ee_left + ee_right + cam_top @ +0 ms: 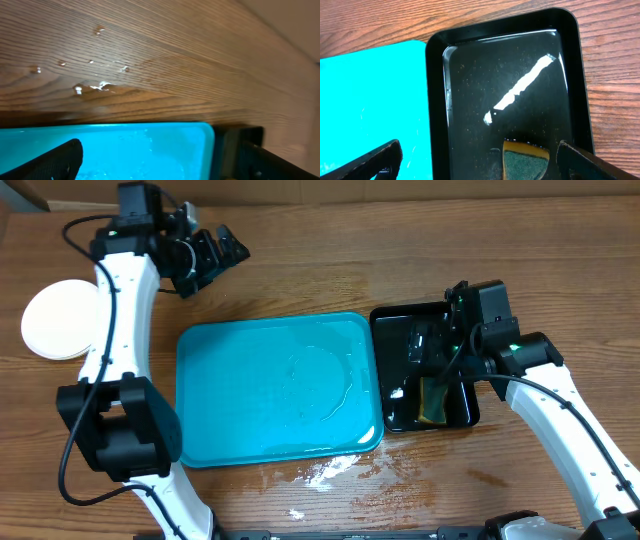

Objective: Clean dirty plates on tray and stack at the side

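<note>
The turquoise tray (230, 400) lies mid-table, wet, with no plate on it; it also shows in the left wrist view (125, 150) and the right wrist view (370, 95). A white plate (58, 320) sits on the table at the far left; I cannot tell whether others lie under it, and no yellow-green plate shows. My left gripper (222, 260) is open and empty, above the table behind the tray's far left corner (160, 170). My right gripper (425, 350) is open over the black tray (477, 162), and nothing is between its fingers.
A glossy black tray (400, 320) holding water stands right of the turquoise tray (570, 60). A yellow-and-green sponge (435, 400) lies in its near end (525, 160). Water is spilled on the wood (325, 470) in front of the turquoise tray, and droplets show in the left wrist view (100, 86).
</note>
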Motion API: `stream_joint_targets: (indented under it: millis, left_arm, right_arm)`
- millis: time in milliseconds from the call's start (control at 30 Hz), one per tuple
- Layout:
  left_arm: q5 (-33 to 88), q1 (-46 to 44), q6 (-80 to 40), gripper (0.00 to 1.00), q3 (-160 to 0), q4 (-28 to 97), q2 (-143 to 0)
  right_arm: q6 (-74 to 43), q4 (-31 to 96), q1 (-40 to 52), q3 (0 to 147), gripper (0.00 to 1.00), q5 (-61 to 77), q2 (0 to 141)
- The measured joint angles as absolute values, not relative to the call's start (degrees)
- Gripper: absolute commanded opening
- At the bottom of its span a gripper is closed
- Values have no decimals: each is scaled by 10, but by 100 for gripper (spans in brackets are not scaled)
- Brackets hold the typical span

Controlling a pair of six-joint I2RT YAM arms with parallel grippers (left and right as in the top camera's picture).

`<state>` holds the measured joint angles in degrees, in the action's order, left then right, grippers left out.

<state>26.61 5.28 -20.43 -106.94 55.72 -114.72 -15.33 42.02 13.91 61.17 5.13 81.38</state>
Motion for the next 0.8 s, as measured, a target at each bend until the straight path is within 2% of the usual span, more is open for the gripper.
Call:
stream_joint_targets:
  millis: [233,400,533,667,800]
  left_arm:
    - [216,37,-204,100,-1069,557,-1147]
    - [208,37,-204,100,-1069,557,-1147]
    - [207,37,-204,100,-1069,557,-1147]
    - [207,37,-204,100,-1069,558,-1147]
    - [207,37,-204,100,-1069,557,-1147]
  right_arm:
    - [-151,427,139,595,100,46,775]
    - [-149,379,139,585,100,-37,579]
    - [-142,268,125,556,100,-88,395]
    - [-135,196,69,441,100,-110,197]
    - [-134,128,25,314,100,-98,70]
